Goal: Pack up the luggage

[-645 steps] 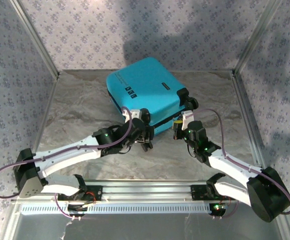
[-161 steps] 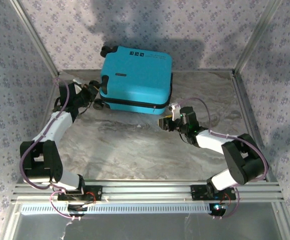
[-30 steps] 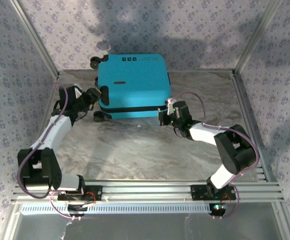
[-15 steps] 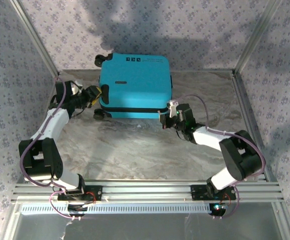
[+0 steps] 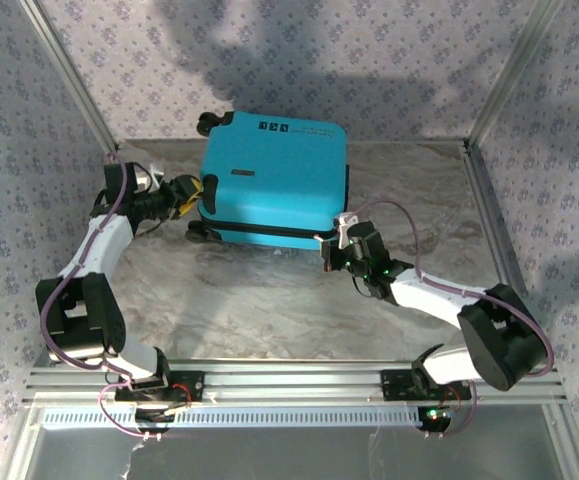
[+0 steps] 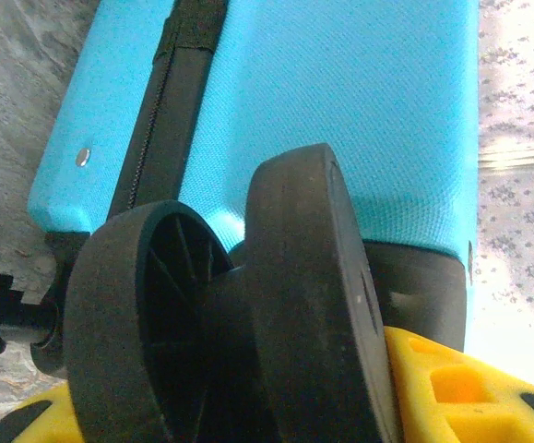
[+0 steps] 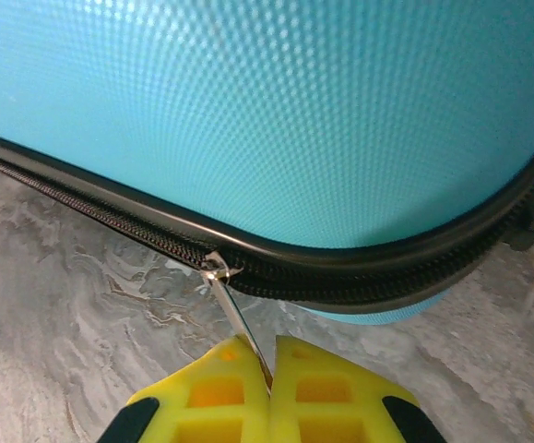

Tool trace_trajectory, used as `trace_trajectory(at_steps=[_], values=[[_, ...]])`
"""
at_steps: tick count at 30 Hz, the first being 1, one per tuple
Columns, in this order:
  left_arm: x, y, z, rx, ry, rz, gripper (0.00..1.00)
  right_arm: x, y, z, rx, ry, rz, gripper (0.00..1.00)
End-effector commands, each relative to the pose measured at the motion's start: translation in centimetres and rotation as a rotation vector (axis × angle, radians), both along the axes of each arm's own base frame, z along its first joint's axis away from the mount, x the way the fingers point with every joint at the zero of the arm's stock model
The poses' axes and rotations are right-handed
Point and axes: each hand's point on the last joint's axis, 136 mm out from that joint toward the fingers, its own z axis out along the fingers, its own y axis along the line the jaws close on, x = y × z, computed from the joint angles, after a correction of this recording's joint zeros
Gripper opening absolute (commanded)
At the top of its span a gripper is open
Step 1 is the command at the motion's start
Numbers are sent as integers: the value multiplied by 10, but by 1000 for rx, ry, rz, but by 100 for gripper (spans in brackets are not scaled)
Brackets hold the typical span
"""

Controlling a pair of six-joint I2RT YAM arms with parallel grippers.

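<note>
Luggage: the turquoise hard-shell luggage (image 5: 274, 180) lies flat and closed on the grey marbled bench (image 5: 269, 310), toward the far middle, slightly skewed to the back wall.
Luggage ends: the wheels point to the left side; one black wheel (image 5: 214, 120) shows at the far-left corner and another (image 5: 201, 232) at the near-left corner, low by the bench.
Stickers: a row of small dark label stickers (image 5: 272, 127) sits on the upper shell near its far edge.
Left gripper: the left gripper (image 5: 191, 195) is at the left end of the luggage, between those two corners.
Left gripper state: in the left wrist view a black twin wheel (image 6: 303, 305) sits between the yellow fingers (image 6: 442, 388), which press on it from both sides, so the gripper is clamped on this wheel.
Behind the wheel: turquoise shell and the black zip band run away from the camera.
Right gripper: the right gripper (image 7: 271, 355) is at the near-right corner of the luggage, low to the bench.
Right gripper state: its two yellow fingers are pressed together on a thin metal zipper pull (image 7: 237, 318).
Zipper: the pull leads up to the slider on the black zipper (image 7: 100, 217), which follows the seam around the rounded corner; the teeth look closed on both sides of the slider.
Surroundings: patterned walls (image 5: 369, 60) and metal frame posts enclose the bench.
</note>
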Motion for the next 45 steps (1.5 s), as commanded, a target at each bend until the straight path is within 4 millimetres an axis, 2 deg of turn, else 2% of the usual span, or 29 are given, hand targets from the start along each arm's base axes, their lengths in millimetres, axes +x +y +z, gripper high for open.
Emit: trace_trajectory(at_steps=[1,4,5,8,10,12,16,18,22,24,26,28,30,33,36,40,42,45], values=[[31,71,6,259,-146,160,0,10,-96,-24,-218,60,-365,0],[33,72,6,259,-141,159,0,7,-99,-26,-202,70,-368,0],[33,71,6,255,-140,159,0,5,-90,-25,-155,69,-311,0],[32,67,4,215,-147,151,0,-1,-48,-16,79,76,-84,0],[29,66,3,215,-151,153,0,-16,-7,8,324,122,165,0],[27,67,1,230,-146,154,0,-25,9,27,412,106,261,0],[25,67,-3,236,-135,153,0,-42,9,68,449,4,296,1],[26,66,-3,226,-137,153,0,-51,6,86,451,-32,312,14],[26,67,-6,208,-135,164,0,-65,-9,113,438,-114,275,20],[26,63,-9,186,-132,165,0,-67,-13,109,389,-115,242,25],[24,57,-12,177,-127,168,0,-64,-14,91,336,-62,219,28],[21,48,-14,187,-128,165,0,-59,-11,72,291,-17,203,30],[14,38,-14,205,-128,165,0,-52,-7,55,234,9,180,39],[0,19,-12,222,-143,161,0,-41,6,39,152,34,181,42],[-16,7,-9,241,-156,164,0,-24,17,32,124,42,189,42],[-42,-6,-1,241,-186,166,0,1,24,34,90,26,181,42],[-56,-15,0,260,-197,159,0,13,22,34,73,27,164,42],[-70,-17,-1,297,-201,171,0,15,17,34,72,32,153,43]])
